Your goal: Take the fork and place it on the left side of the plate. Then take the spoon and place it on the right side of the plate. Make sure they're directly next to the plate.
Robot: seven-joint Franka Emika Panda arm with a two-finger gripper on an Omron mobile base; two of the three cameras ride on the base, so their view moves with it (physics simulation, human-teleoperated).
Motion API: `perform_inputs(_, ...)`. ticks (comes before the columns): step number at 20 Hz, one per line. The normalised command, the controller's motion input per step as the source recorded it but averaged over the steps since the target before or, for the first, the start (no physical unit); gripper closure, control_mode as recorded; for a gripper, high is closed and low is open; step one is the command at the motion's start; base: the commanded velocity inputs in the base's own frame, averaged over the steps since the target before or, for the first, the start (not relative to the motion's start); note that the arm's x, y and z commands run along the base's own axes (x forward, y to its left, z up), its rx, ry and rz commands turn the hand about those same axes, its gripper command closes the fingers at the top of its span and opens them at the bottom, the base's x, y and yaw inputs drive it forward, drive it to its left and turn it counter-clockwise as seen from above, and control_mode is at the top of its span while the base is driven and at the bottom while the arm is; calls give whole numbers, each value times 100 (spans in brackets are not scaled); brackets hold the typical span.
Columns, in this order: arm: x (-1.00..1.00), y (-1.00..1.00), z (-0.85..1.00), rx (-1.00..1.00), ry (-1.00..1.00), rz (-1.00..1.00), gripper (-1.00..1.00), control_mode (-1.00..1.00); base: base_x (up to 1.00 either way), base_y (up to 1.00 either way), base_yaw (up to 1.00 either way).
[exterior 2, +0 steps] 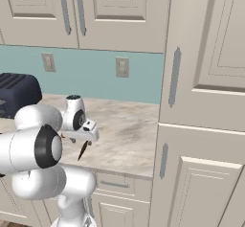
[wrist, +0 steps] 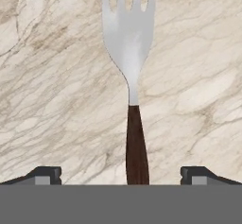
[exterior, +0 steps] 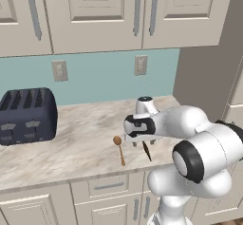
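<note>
The fork (wrist: pixel 128 48) lies flat on the marble counter, silvery tines pointing away from the hand and its dark brown handle (wrist: pixel 136 147) running back between my fingertips (wrist: pixel 47 173). My gripper (wrist: pixel 122 175) is open and straddles the handle just above the counter, holding nothing. From the left base view the gripper (exterior: pixel 136 142) hangs over the fork (exterior: pixel 146 151), whose handle pokes out toward the counter's front edge. The orange-brown wooden spoon (exterior: pixel 119 149) lies just left of it. The right base view shows the gripper (exterior 2: pixel 80 141) over the fork (exterior 2: pixel 83 151). The plate is out of view.
A dark toaster (exterior: pixel 26 115) stands at the left end of the counter (exterior: pixel 80 134). A tall cabinet (exterior 2: pixel 201 125) walls off the counter's right end. Wall cabinets hang above, and outlets sit on the teal backsplash.
</note>
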Motion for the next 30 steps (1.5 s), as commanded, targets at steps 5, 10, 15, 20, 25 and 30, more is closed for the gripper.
perform_inputs(5, 0, -5, -11, 0, -3, 0, -100, -100, 0, 0, 0)
perform_inputs(10, 0, -7, -14, 0, -2, 1, -100, -100, 0, 0, 0)
perform_inputs(15, 2, 0, -23, 0, 0, 1, -100, -100, 0, 0, 0)
perform_inputs(20, 14, 0, -26, 0, 0, 1, 100, -100, 0, 0, 0)
perform_inputs(25, 9, 0, -19, 0, 0, 1, 100, -100, 0, 0, 0)
perform_inputs(30, -1, 0, -5, 0, -5, 1, 100, -100, 0, 0, 0)
